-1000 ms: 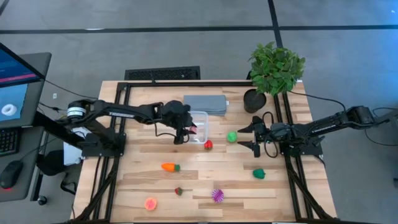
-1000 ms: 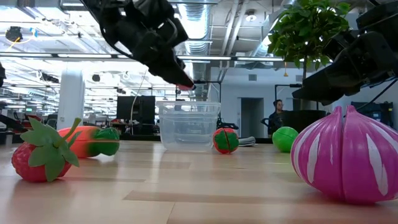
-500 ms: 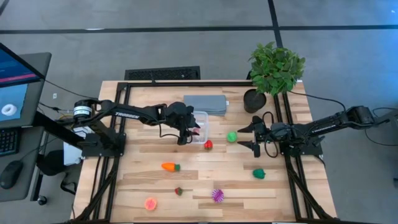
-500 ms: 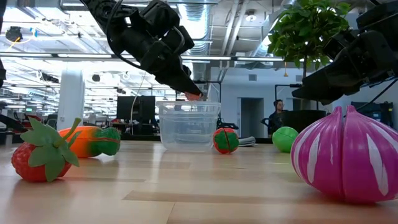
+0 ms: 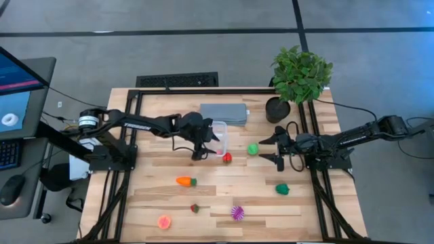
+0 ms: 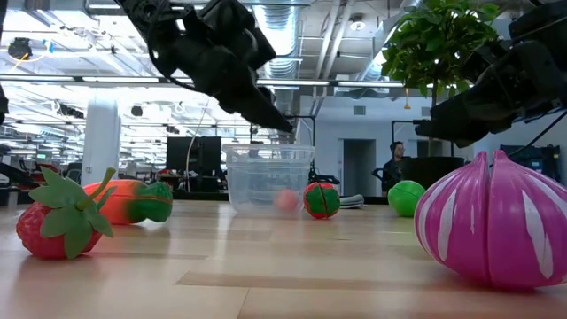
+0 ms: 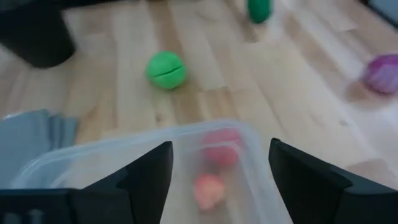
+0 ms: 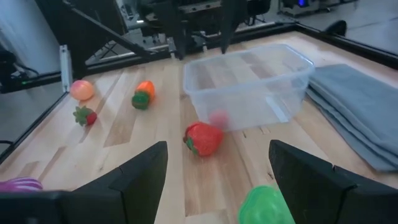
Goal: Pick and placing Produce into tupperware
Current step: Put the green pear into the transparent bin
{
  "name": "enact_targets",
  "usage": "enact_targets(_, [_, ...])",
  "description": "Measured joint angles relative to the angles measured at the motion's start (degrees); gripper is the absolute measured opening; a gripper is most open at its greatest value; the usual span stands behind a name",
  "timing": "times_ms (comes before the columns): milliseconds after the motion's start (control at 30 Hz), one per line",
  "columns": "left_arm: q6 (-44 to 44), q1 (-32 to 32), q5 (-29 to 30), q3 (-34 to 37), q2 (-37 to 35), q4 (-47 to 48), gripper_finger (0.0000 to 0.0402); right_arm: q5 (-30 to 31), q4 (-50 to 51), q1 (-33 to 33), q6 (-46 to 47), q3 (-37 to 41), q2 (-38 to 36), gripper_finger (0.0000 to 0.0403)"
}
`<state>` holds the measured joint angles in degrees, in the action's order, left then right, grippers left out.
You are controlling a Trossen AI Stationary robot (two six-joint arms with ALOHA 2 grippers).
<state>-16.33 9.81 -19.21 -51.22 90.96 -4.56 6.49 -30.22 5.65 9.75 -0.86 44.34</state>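
Note:
The clear tupperware stands at the table's middle, in front of the grey pad. My left gripper hovers open just above its rim, holding nothing. A small pink piece of produce shows blurred low inside the tub. A red fruit lies on the table against the tub's outer wall, and a green ball lies to its right. My right gripper waits open beside the green ball, above the table.
On the near half of the table lie a carrot, a strawberry, a pink-orange fruit, a purple onion and a green vegetable. A grey pad and a potted plant stand at the back.
My left gripper has stayed over the tub with the pink piece shut between its fingertips, then opened and let go. The pink piece has dropped from the fingers into the tub. My right arm has kept still.

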Motion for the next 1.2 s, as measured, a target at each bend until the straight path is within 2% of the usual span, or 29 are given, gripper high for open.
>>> enact_targets(167, [-0.64,-1.2,1.96,0.0,-5.25,7.86,0.0256,-0.6,-0.7,0.0,-3.82,-0.02,0.0,0.0306])
enact_targets(300, [0.98,-2.25,6.9,0.0,-11.93,17.26,0.0255,0.16,0.76,-0.13,-5.54,-0.03,0.0,0.0306])
enact_targets(467, [7.18,-4.55,11.96,0.0,-20.11,29.54,0.0254,6.24,12.04,-0.13,-4.4,-2.18,0.64,0.0306])
enact_targets(600, [11.72,-7.65,16.21,0.89,-25.51,34.9,0.0254,7.08,13.55,-0.02,-5.02,-4.11,3.68,0.0306])
enact_targets(767, [16.24,-11.42,20.67,4.72,-31.89,36.13,0.0254,7.07,14.33,-0.02,-8.27,-8.97,9.94,0.0306])
enact_targets(900, [19.89,-13.89,24.78,10.71,-37.54,35.8,0.0254,7.05,21.43,-0.08,-8.8,-15.36,15.68,0.0306])
enact_targets(1067, [21.85,-15.58,26.91,20.07,-45.09,28.33,0.0254,6.06,31.1,-1.26,-8.23,-22.34,21.35,0.0306])
enact_targets(1200, [23.3,-16.6,28.27,25.95,-51.26,25.44,0.0254,3.83,35.26,-3.18,-6.52,-24.3,22.46,0.0306])
